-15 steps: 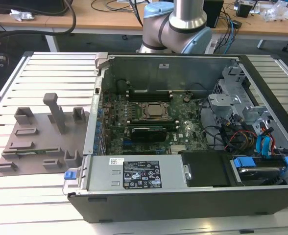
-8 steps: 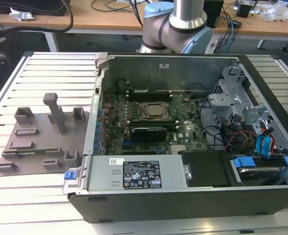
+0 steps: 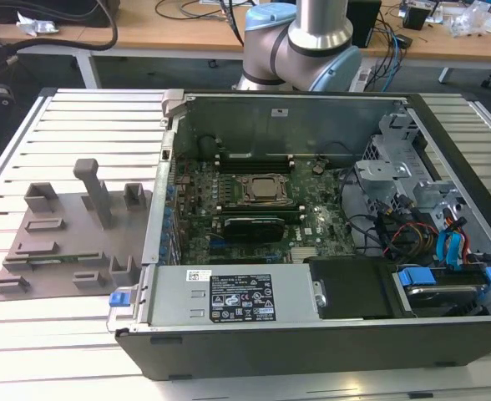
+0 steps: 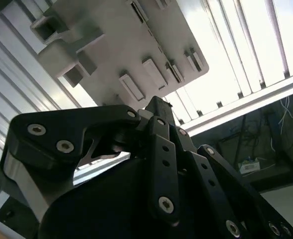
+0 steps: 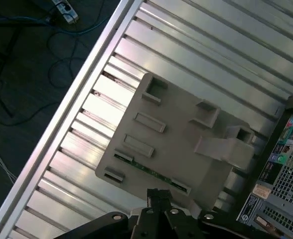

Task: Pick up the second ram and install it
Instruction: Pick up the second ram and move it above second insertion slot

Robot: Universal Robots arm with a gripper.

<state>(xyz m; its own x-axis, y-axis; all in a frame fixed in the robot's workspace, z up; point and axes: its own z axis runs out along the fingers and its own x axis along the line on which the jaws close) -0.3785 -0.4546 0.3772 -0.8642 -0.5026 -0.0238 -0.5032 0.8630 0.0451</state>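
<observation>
The second ram (image 5: 147, 168) is a thin green stick lying along the near edge of the grey tray (image 5: 186, 134), held between two small holders. In the exterior view the same stick (image 3: 58, 258) lies low on the tray (image 3: 62, 238), at the exterior view's left of the open computer case (image 3: 296, 217). My gripper (image 5: 155, 192) hovers well above the tray, over the ram's side of it, touching nothing. Its black fingertips (image 4: 156, 103) meet and hold nothing.
The tray carries several raised holders and a tall post (image 3: 95, 190). The motherboard (image 3: 262, 196) with its CPU socket (image 3: 258, 189) and memory slots lies inside the case. Cables and drive cages (image 3: 412, 209) crowd the case's right. A slatted aluminium table (image 3: 78, 125) lies underneath; the arm's base (image 3: 304, 42) stands behind.
</observation>
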